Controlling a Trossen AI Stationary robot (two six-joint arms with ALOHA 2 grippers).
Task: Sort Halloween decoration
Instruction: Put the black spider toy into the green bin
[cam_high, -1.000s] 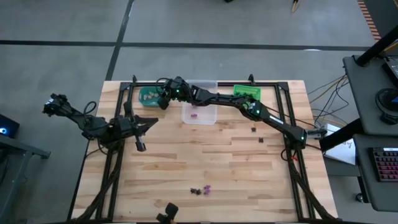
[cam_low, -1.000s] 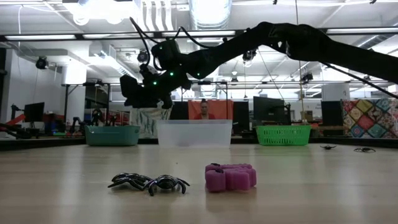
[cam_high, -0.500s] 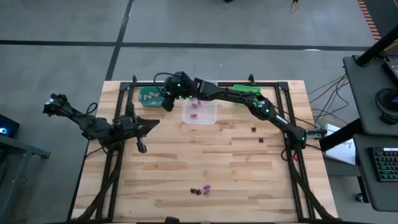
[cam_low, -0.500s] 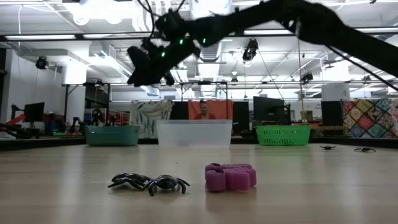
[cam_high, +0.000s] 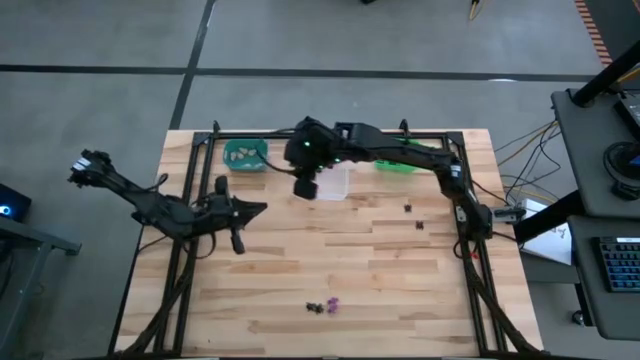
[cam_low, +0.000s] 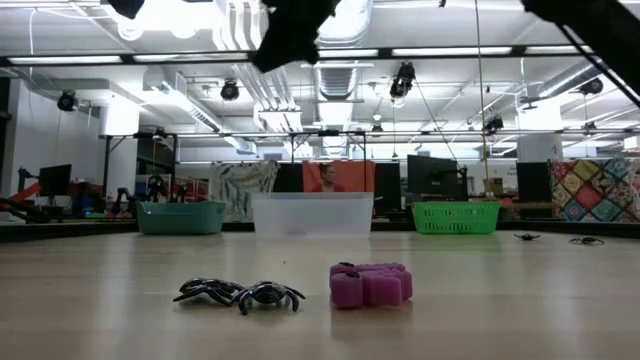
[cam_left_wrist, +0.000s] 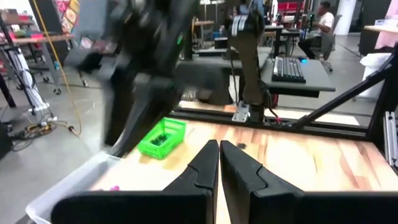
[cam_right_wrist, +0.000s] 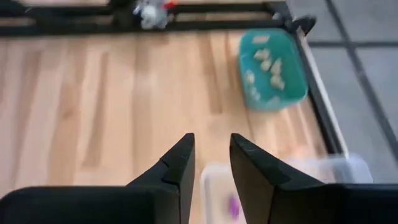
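The right tool (cam_high: 305, 186) hangs above the desk (cam_high: 330, 270) at the near left edge of the clear bin (cam_high: 335, 180), its two fingers (cam_right_wrist: 180, 163) set a narrow gap apart with nothing between them. Below it, the right wrist view shows the teal bin (cam_right_wrist: 273, 70) holding a scatter of pale beige trinkets (cam_right_wrist: 266, 65), and one purple trinket (cam_right_wrist: 232, 207) lying inside the clear bin. The green bin (cam_high: 398, 160) stands at the far edge — on the other side of the clear one.

The left tool (cam_high: 236, 241) waits over the left part of the desk, fingers pressed together and carrying nothing.

Toward the near edge of the desk, well apart from the bins, two black spider trinkets (cam_low: 240, 294) lie touching each other, with two purple trinkets (cam_low: 371, 284) just beside them. Two more small dark trinkets (cam_high: 413, 216) rest near the right arm's base — their shape is too small to tell.
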